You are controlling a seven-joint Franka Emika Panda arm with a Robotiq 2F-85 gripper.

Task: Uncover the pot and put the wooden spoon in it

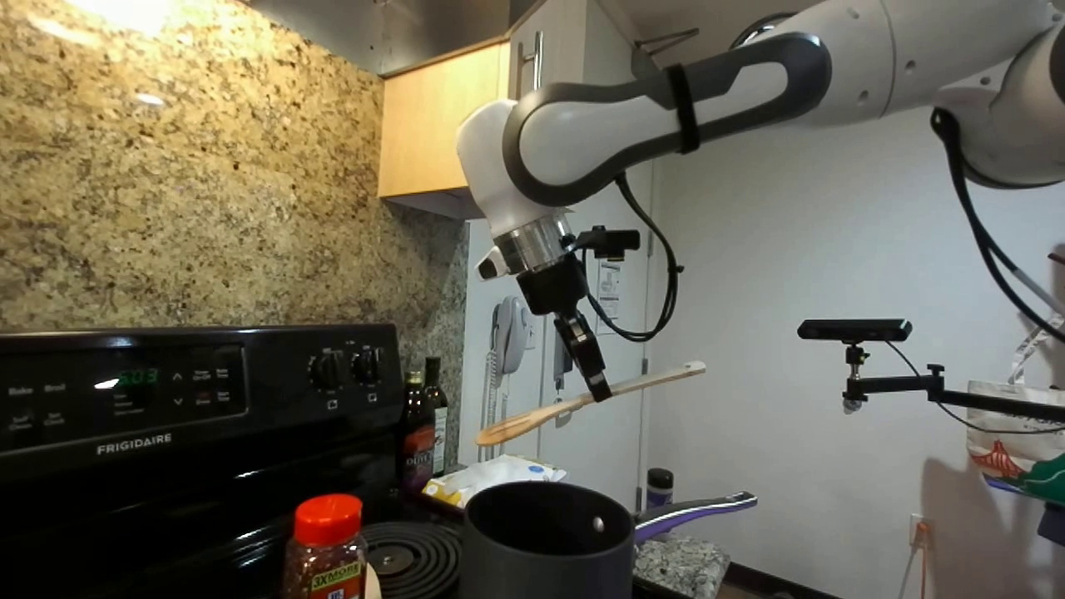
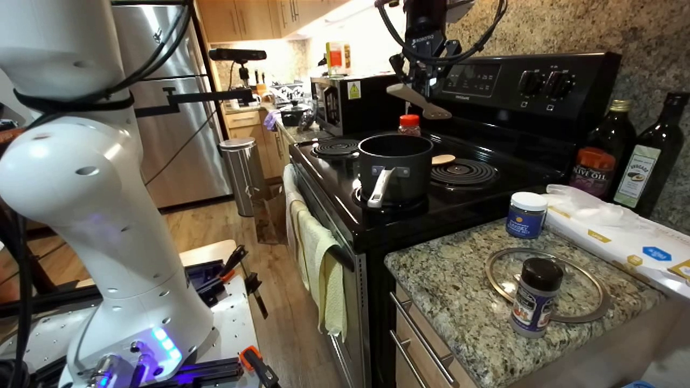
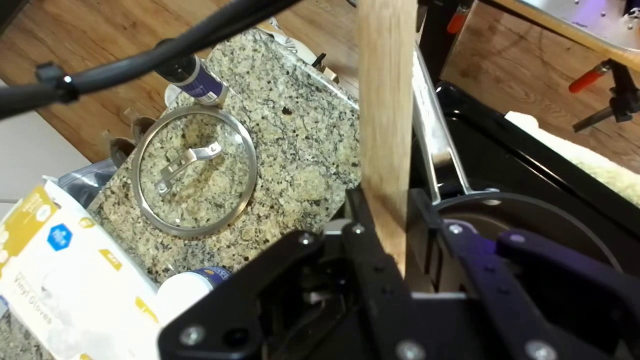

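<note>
The wooden spoon is in the air above the uncovered dark grey pot. My gripper is shut on the middle of its handle. The spoon is tilted, bowl end lower. In an exterior view, the gripper and spoon show above and behind the pot, which stands on a front burner. In the wrist view, the spoon handle runs between the fingers; part of the pot shows at right. The glass lid lies on the counter, also in an exterior view.
The red-capped jar and a flat tan wooden piece sit on the stove. A black-capped bottle, a white-lidded jar, a glove box and oil bottles stand on the counter.
</note>
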